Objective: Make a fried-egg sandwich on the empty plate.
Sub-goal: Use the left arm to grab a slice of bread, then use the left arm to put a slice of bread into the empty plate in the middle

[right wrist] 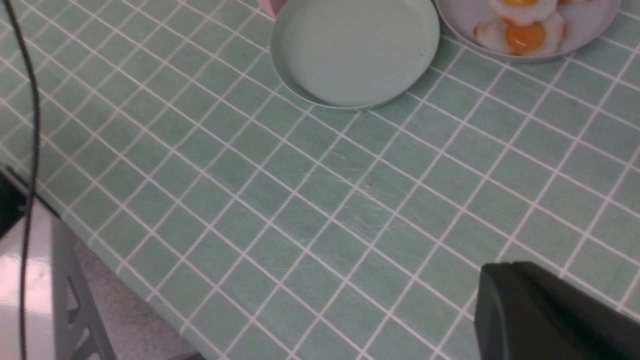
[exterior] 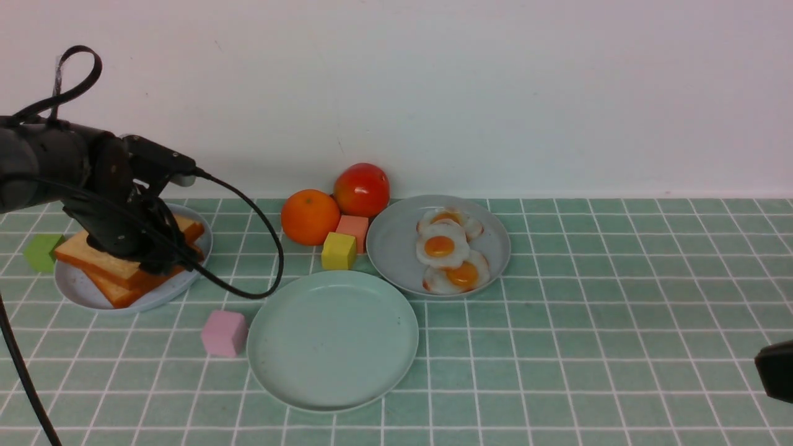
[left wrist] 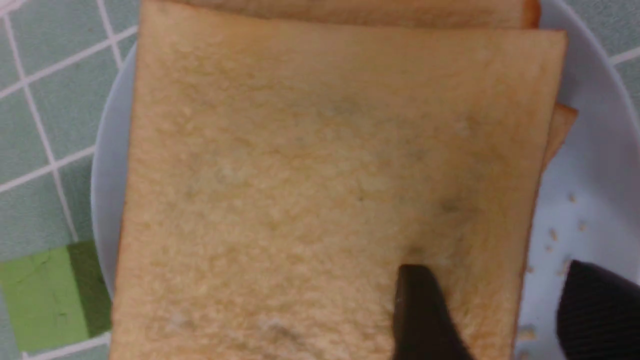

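Observation:
The empty mint-green plate (exterior: 332, 339) lies at the front centre and also shows in the right wrist view (right wrist: 355, 55). Golden toast slices (exterior: 80, 254) are stacked on a grey-blue plate (exterior: 80, 294) at the left. My left gripper (exterior: 158, 260) is down on this stack, open. In the left wrist view one finger (left wrist: 420, 300) is over the top slice (left wrist: 325, 175) and the other is beyond its edge, over the plate (left wrist: 590, 165). Three fried eggs (exterior: 441, 246) lie on a second grey-blue plate (exterior: 396, 248). My right gripper (exterior: 771, 365) is shut and empty at the front right.
An orange (exterior: 310, 217), a red tomato (exterior: 362, 189), a yellow cube (exterior: 339, 251) and a salmon cube (exterior: 354, 226) sit behind the mint plate. A pink cube (exterior: 224, 333) is at its left. A green cube (exterior: 42, 252) is beside the toast plate.

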Controlling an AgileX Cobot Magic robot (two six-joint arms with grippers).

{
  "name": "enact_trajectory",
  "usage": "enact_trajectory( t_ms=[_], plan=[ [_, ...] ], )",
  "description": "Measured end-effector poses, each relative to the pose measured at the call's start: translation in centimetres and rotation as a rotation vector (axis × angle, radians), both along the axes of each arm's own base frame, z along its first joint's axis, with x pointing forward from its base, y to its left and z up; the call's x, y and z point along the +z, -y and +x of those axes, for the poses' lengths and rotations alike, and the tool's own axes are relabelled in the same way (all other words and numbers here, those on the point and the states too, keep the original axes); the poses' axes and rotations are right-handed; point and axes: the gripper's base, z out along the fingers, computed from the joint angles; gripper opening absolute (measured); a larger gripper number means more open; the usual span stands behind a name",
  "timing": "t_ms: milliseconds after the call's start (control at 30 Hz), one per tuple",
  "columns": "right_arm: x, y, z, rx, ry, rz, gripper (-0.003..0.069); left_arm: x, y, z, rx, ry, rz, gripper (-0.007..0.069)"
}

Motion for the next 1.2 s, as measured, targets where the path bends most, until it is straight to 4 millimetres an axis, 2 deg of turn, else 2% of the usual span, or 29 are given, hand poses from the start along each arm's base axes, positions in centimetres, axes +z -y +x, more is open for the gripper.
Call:
enact_trajectory(
  t_ms=[133,200,233,367,467,633,733,767,833,867,900,1000,1100,1200],
  plan=[
    [0.0,-0.1,0.0,0.005,-0.004,0.011,0.0008,0.0,-0.1,0.0,-0.008,-0.006,0.016,0.0137],
    [0.0,-0.1,-0.1,0.006,-0.005,0.01,0.0008,0.0,-0.2,0.0,-0.011,-0.008,0.022,0.0093],
    [0.0,-0.1,-0.1,0.007,-0.007,0.01,0.001,0.1,-0.2,0.0,-0.016,-0.008,0.028,0.0048],
    [0.0,-0.1,-0.1,0.009,-0.011,0.007,0.0011,0.9,-0.2,-0.2,-0.013,0.004,0.028,0.0045],
    [0.0,-0.1,-0.1,0.01,-0.013,0.006,0.0011,2.3,-0.2,-0.8,0.003,0.018,0.019,0.0045],
    [0.0,-0.1,-0.1,0.011,-0.014,0.009,0.0015,7.3,0.6,-2.7,0.057,0.104,-0.042,0.0045],
    [0.0,-0.1,-0.1,0.011,-0.014,0.009,0.0015,9.0,3.6,-4.7,0.009,0.111,-0.074,0.0045],
    [0.0,-0.1,-0.1,0.011,-0.014,0.008,0.0015,9.4,5.6,-5.7,-0.042,0.11,-0.085,0.0045],
    [0.0,-0.1,-0.1,0.01,-0.013,0.005,0.0015,9.0,9.5,-7.9,-0.144,0.081,-0.101,0.0045],
    [0.0,-0.1,-0.1,0.01,-0.013,0.005,0.0015,8.8,10.3,-8.3,-0.165,0.072,-0.104,0.0045],
    [0.0,-0.1,-0.1,0.009,-0.012,0.006,0.0015,7.9,12.9,-9.9,-0.241,0.031,-0.106,0.0045],
    [0.0,-0.1,-0.1,0.009,-0.011,0.006,0.0015,6.2,17.3,-12.3,-0.379,-0.024,-0.086,0.0045],
    [0.0,-0.1,-0.1,0.009,-0.011,0.006,0.0015,4.9,20.0,-13.1,-0.468,-0.014,-0.05,0.0045],
    [0.0,-0.1,-0.1,0.011,-0.015,0.004,0.0015,3.5,21.3,-13.1,-0.485,-0.012,-0.032,0.0045]
  ],
)
